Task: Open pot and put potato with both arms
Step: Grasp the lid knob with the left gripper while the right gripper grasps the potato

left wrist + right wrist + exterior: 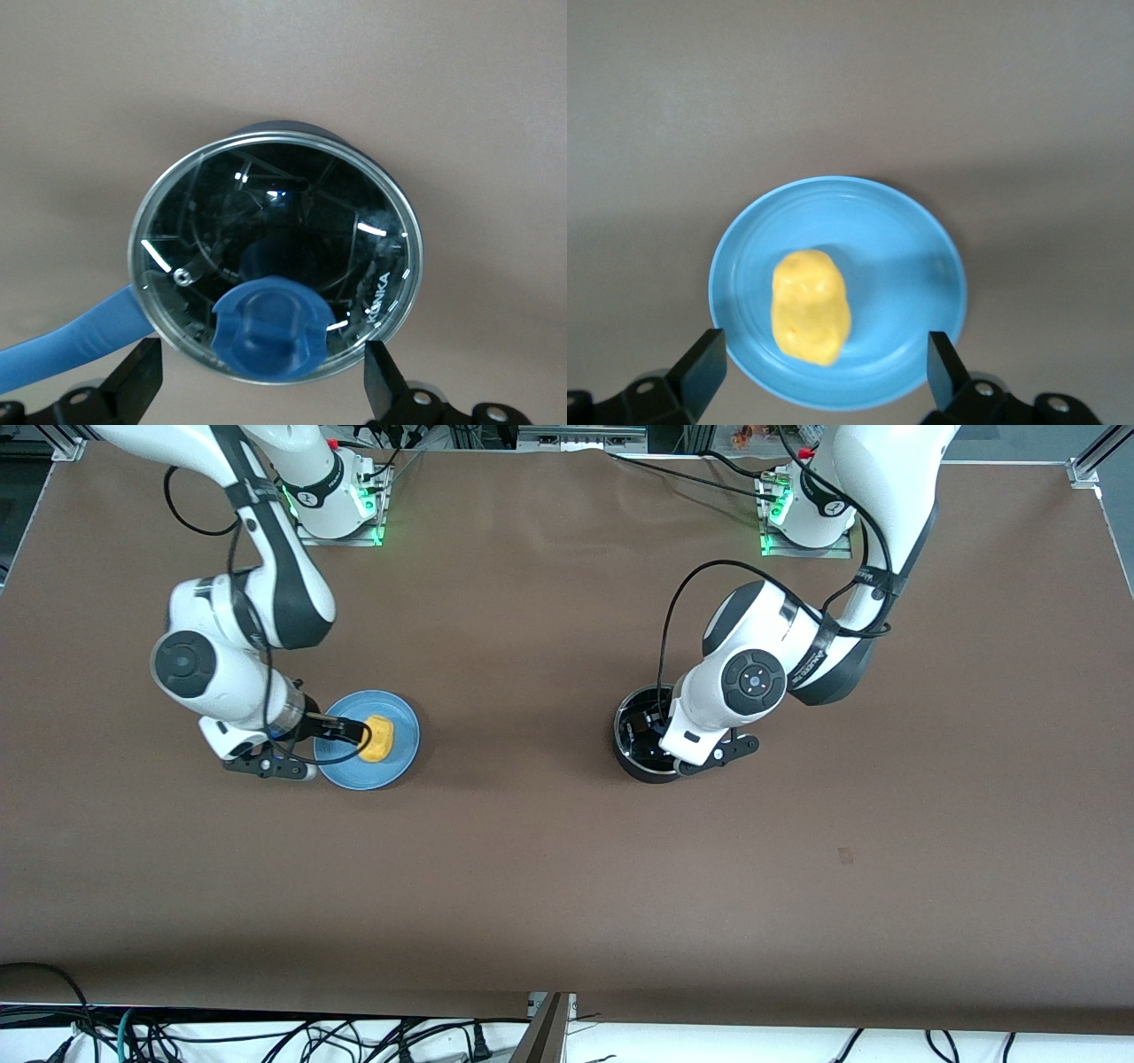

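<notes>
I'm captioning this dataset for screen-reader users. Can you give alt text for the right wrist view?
A small bumpy yellow-orange oval potato lies on a flat round light-blue plate on a brown table, seen from above. The right hand hangs over the plate, open, its two black fingertips flanking the potato without touching it.

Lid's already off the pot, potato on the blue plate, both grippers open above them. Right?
Not quite: the lid is on the pot, as the left wrist view shows. The rest holds: the potato lies on the blue plate, right gripper open over it, left gripper open over the lid.
</notes>
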You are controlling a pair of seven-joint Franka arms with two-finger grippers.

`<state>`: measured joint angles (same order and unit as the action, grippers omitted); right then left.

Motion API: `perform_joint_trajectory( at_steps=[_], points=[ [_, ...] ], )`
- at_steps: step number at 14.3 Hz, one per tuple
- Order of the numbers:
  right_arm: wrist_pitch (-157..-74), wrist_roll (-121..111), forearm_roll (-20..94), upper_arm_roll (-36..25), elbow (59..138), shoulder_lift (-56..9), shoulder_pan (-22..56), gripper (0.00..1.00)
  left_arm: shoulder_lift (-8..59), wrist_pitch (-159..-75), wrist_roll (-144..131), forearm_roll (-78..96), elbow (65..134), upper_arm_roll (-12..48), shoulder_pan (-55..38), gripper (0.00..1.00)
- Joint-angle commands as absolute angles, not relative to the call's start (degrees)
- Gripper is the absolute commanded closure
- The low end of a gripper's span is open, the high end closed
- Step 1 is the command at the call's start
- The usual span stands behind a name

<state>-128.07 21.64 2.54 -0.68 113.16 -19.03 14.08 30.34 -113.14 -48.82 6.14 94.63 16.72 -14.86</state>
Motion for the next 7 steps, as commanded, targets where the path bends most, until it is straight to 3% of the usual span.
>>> perform_joint_trajectory(
  at_steps=[1,5,7],
  points=[
    [-132.53,28.11,3.16,-0.53,115.40,-21.08,15.03,0.00,31.20,-113.73,-49.83,4.75,93.69,16.17,-16.00,0.00],
    [-137.36,34.36,3.16,-0.53,117.59,-23.37,16.96,0.00,32.26,-114.34,-49.83,2.91,93.87,16.17,-16.79,0.00],
    [-140.00,35.24,3.08,-0.53,119.70,-23.99,16.96,0.00,32.43,-114.26,-49.92,1.15,94.48,16.26,-17.48,0.06]
  ],
)
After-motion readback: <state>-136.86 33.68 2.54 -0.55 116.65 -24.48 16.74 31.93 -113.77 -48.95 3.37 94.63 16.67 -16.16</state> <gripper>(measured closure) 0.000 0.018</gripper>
